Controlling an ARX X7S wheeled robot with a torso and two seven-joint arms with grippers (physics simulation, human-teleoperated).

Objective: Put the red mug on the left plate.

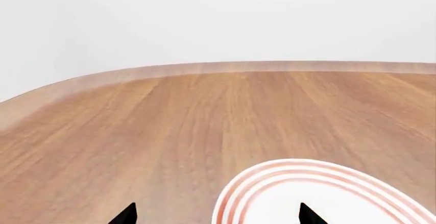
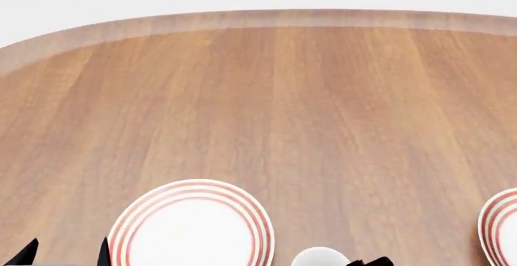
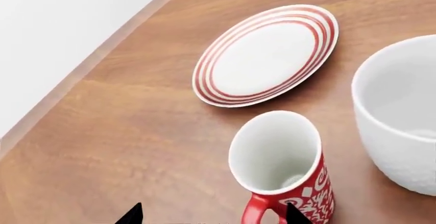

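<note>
Wood-grain table (image 2: pixel 323 108) with a pale rounded edge fills all views, white wall behind. On it the left plate (image 2: pixel 192 229) lies flat near the robot, the second plate (image 2: pixel 502 226) well apart at the right edge. In the right wrist view the red mug (image 3: pixel 286 168) stands upright just beside a big white mug (image 3: pixel 398 127), with a plate beyond them. The right gripper (image 3: pixel 212 215) has its jaws open and empty, one tip close by the mug handle, probably lining up for a grasp. The left gripper (image 1: pixel 216 215) hangs open over the plate rim, holding nothing
</note>
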